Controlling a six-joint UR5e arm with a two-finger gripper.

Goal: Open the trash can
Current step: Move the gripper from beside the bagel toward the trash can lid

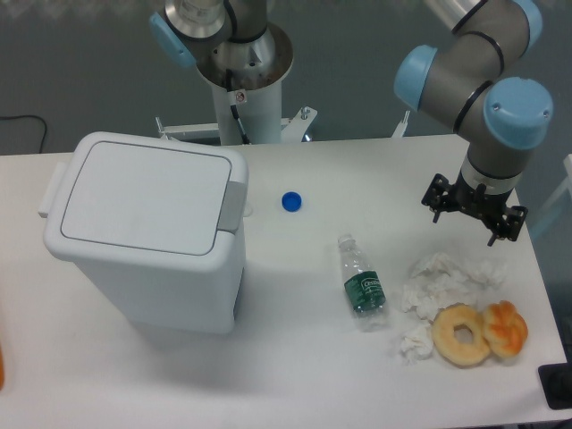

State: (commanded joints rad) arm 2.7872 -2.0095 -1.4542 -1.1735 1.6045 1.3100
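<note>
Trash can [147, 234] stands on the left of the white table [295, 357], lid flat and closed, grey tab facing right; its inside is hidden. Well apart, the gripper [475, 212] hangs above the table's right side, holding nothing; its fingers are spread wide. A blue cap [291, 202], capless bottle [361, 281], crumpled tissues [440, 275] and two pastries [480, 332] lie around.

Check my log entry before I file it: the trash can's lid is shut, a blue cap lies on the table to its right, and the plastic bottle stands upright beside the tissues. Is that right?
Not quite. The plastic bottle is not upright; it lies on its side on the table, as the camera view shows. The rest holds: the trash can has its lid shut, the blue cap lies to its right, and the tissues are beside the bottle.
</note>
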